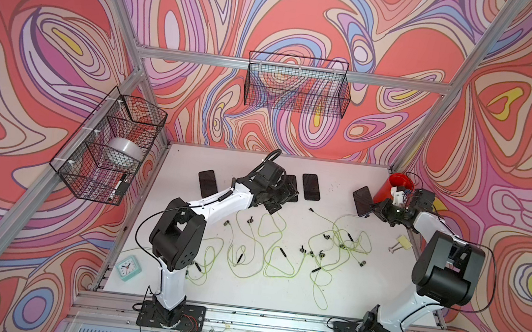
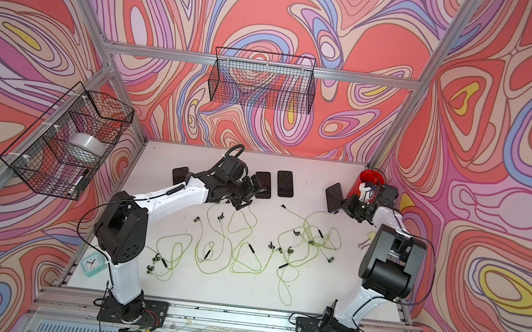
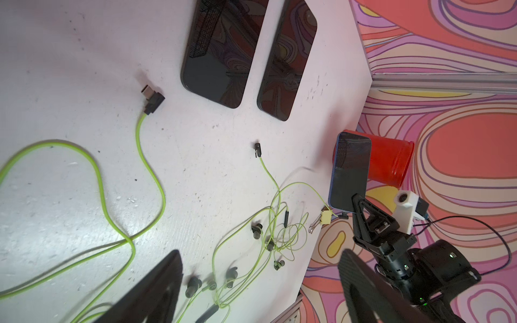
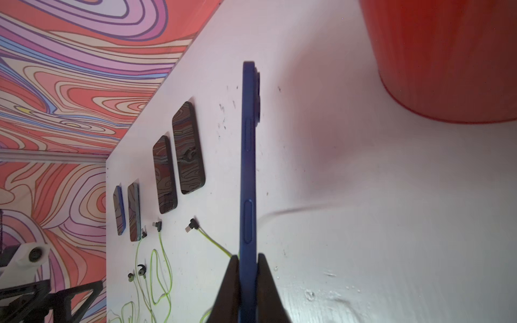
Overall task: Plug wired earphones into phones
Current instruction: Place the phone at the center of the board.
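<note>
Blue-edged phone (image 1: 362,199), glossy black face, raised off the white table (image 1: 276,295) at right of frame in a top view, its lower end clamped between the right gripper (image 4: 248,261) jaws, red cup (image 1: 396,186) just beside. Other phones (image 1: 311,187) lie flat across upper centre; yellow-green wired earphones (image 3: 257,230) sprawl loose over the table's middle. Left gripper (image 3: 261,253), jaws wide apart and empty, hangs near the middle phones.

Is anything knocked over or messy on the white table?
Yes. The red plastic cup stands upright in the far right corner. Several thin yellow-green earphone cables are tangled in a heap nearby. One blue-edged phone is held upright on edge, pinched by the right arm's fingers.
</note>
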